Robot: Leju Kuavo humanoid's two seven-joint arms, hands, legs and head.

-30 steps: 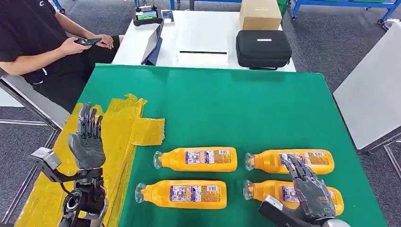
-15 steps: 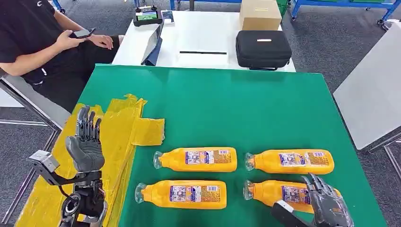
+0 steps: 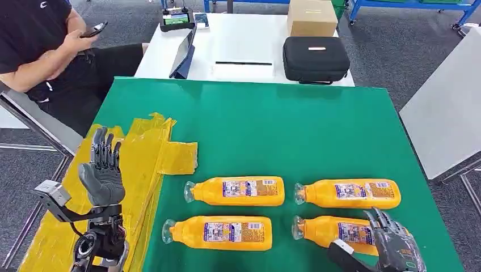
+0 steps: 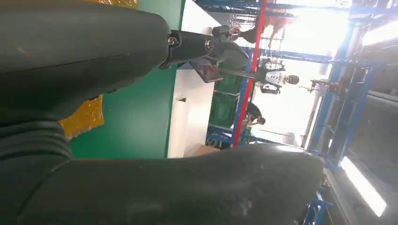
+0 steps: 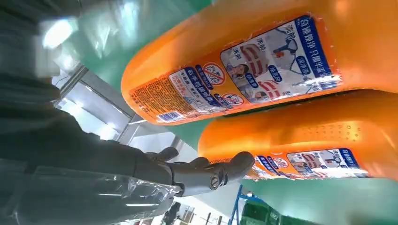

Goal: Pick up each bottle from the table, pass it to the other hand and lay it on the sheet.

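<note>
**Desk:** Green felt covers the work table (image 3: 295,124), a crumpled yellow plastic sheet (image 3: 144,156) taped at its near-left corner. Where do the bottles stand?

**Photographer:** Four orange plastic bottles with printed labels lie on their sides in two rows at the near right: far-left bottle (image 3: 235,191), far-right bottle (image 3: 347,193), near-left bottle (image 3: 218,232), near-right bottle (image 3: 340,231). None lies on the sheet, so I judge the task not yet begun: every pick, handover and lay-down is left.

**Desk:** And the hands?

**Photographer:** The robot's left hand (image 3: 103,170) is raised over the sheet's near edge, palm toward the head camera, fingers straight and apart, holding nothing. The right hand (image 3: 394,243) sits at the base end of the near-right bottle, fingers loosely spread; the right wrist view shows a fingertip (image 5: 244,161) just at that bottle's side, with no grasp closed.

**Desk:** Any change from a second ago?

**Photographer:** Yes. The right hand was reaching over the two right bottles; it has drawn back toward the near edge. The left hand has barely moved. The bottles have not shifted. A seated person in black (image 3: 39,45) at far left has lifted a phone (image 3: 93,29) higher.
</note>
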